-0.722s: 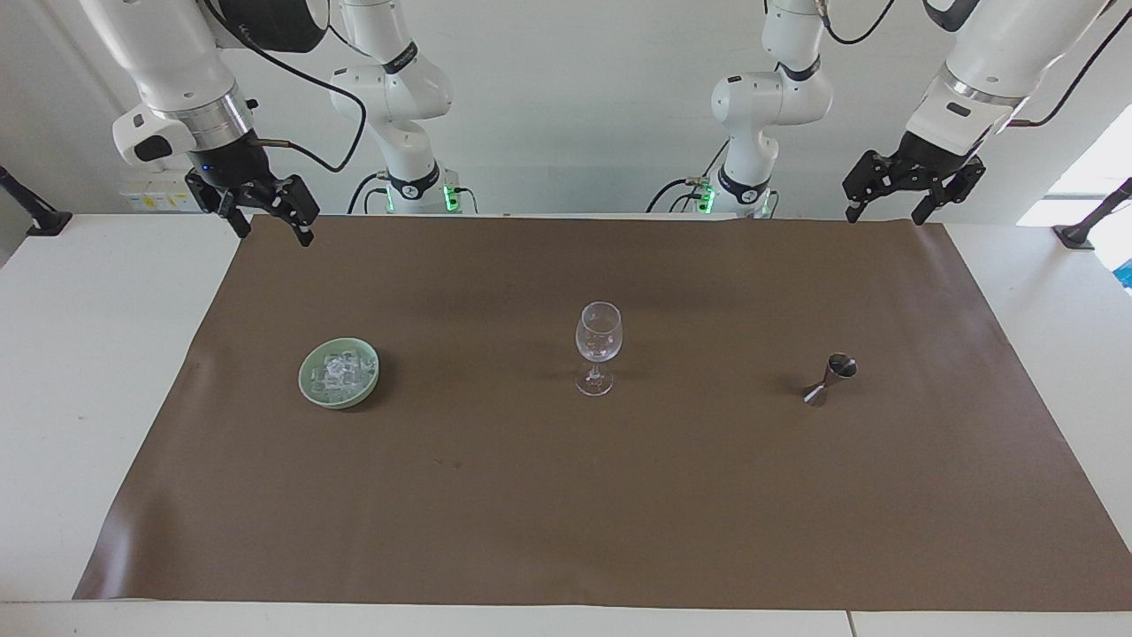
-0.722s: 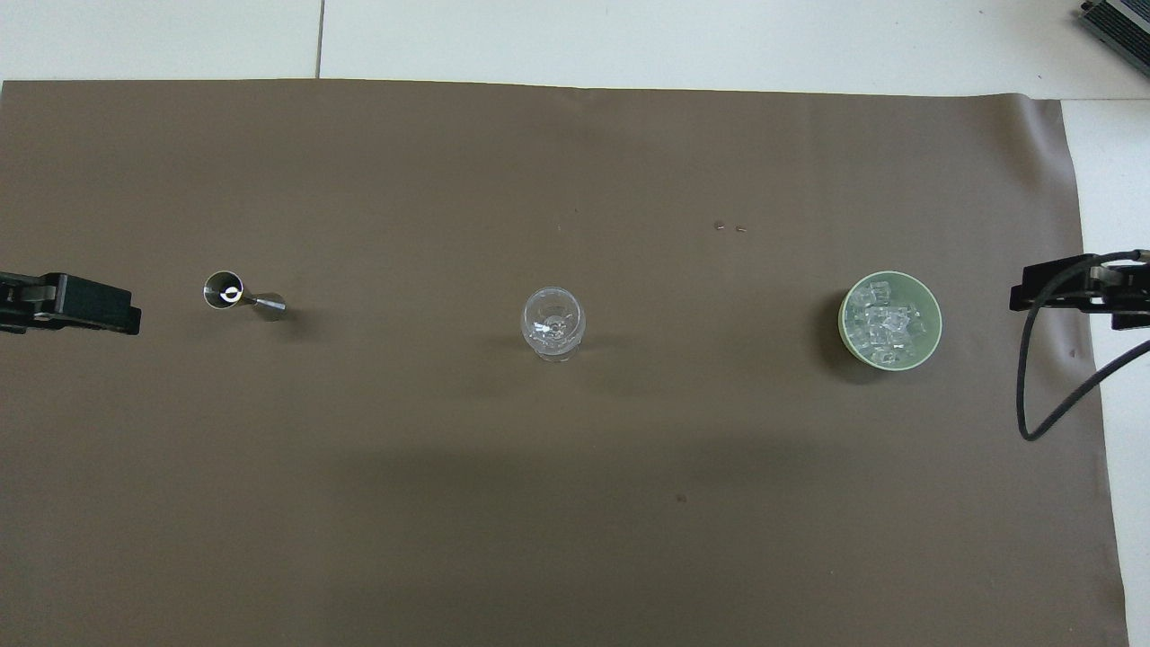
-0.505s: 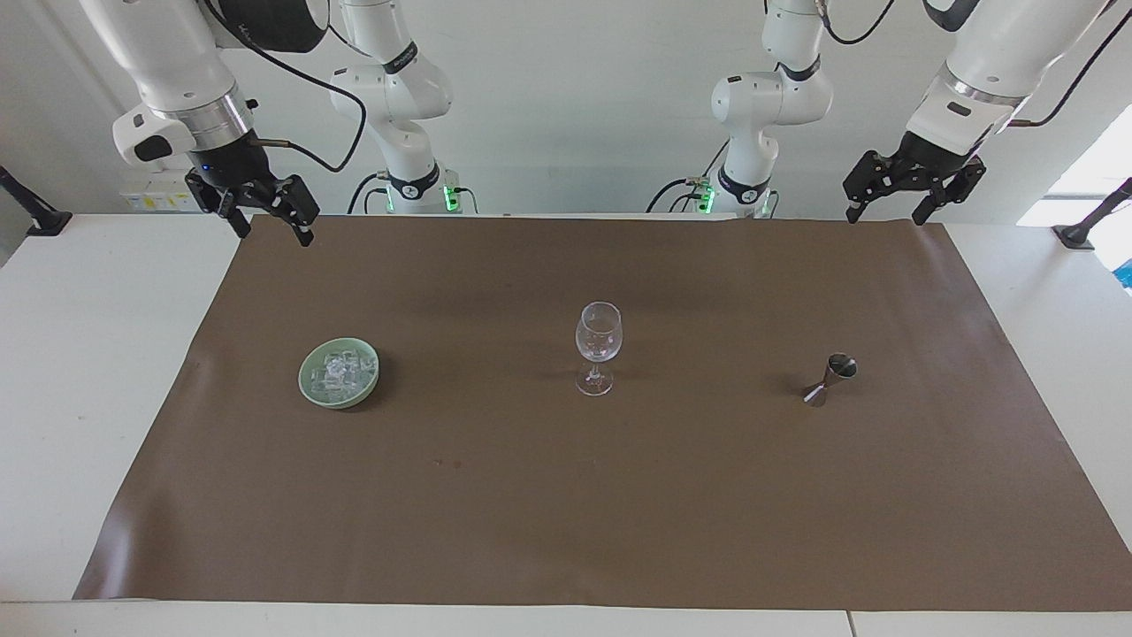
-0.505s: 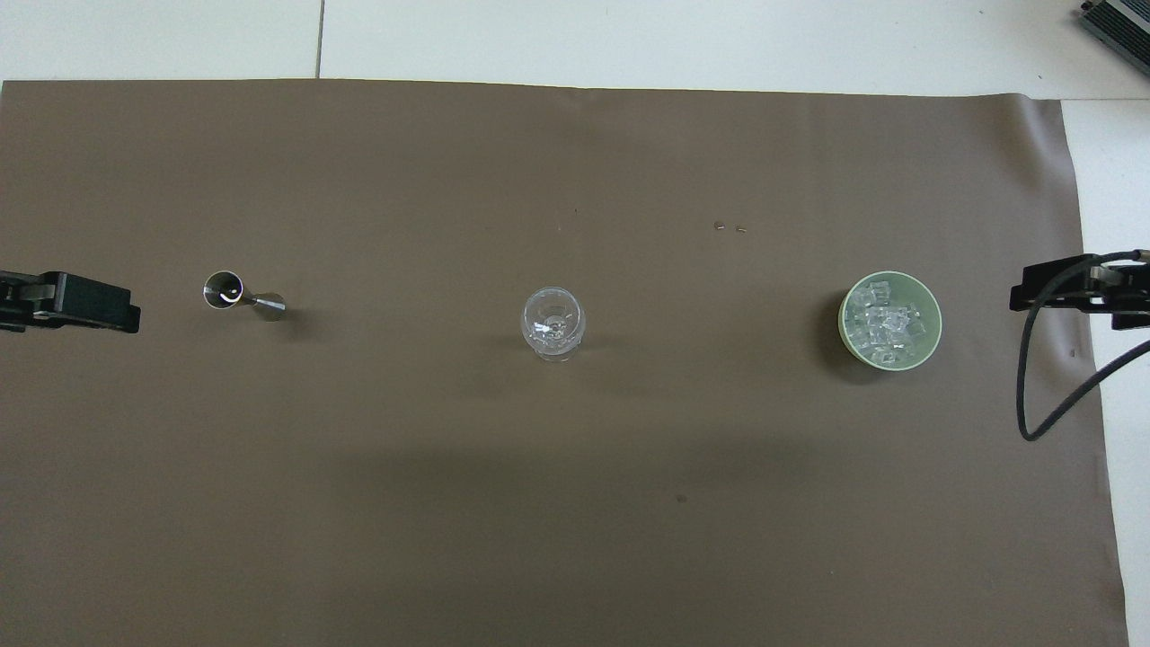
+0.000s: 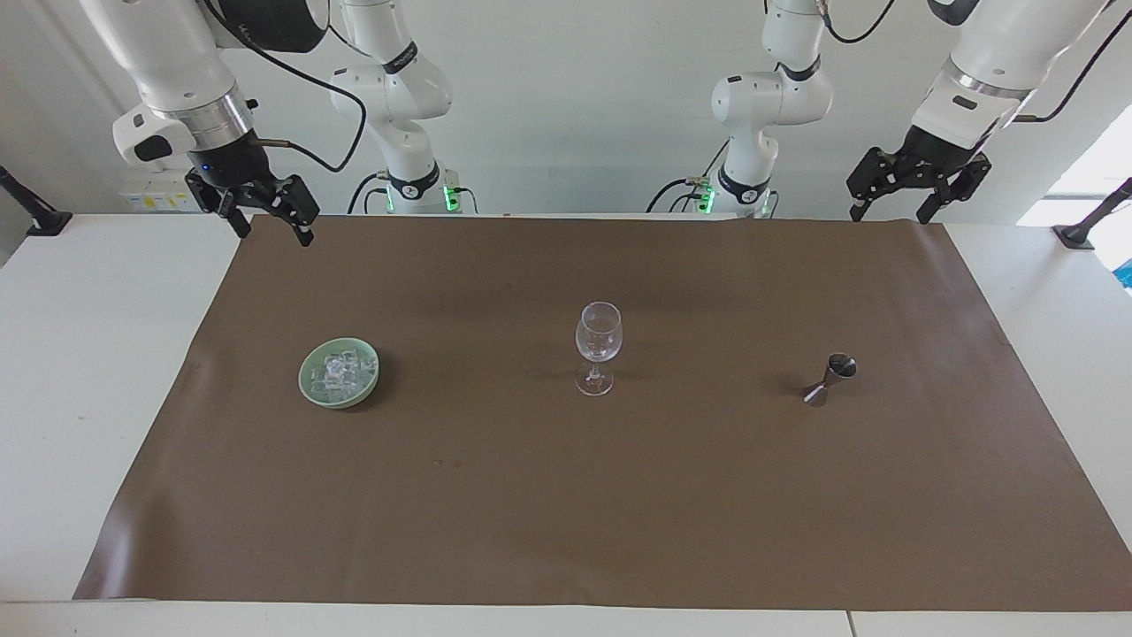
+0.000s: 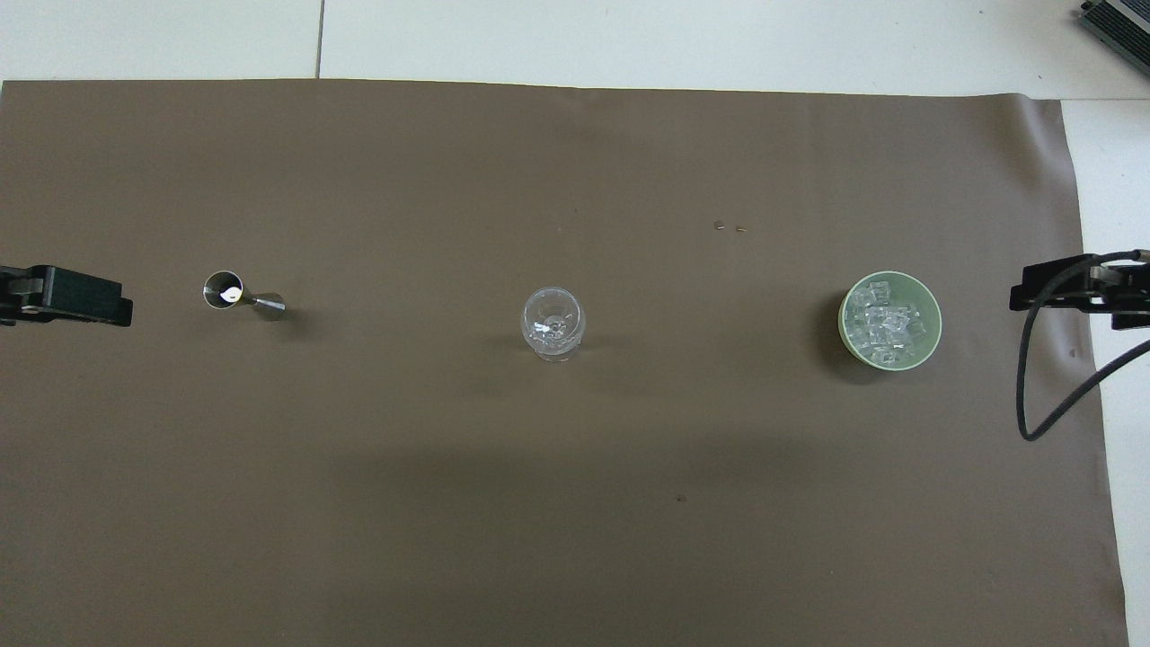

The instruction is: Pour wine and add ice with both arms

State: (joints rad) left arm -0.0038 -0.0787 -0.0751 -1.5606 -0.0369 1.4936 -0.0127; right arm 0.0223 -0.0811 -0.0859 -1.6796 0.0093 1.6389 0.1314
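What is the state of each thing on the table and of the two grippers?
wine glass: upright, no wine in it.
jigger: upright on the mat, untouched.
green dish: holds the ice.
left gripper: open, empty, raised.
right gripper: open, empty, raised.

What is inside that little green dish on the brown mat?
The pale green dish holds a heap of small clear ice cubes, piled close together. The dish's floor beneath them is covered, so how deep the heap goes cannot be seen.
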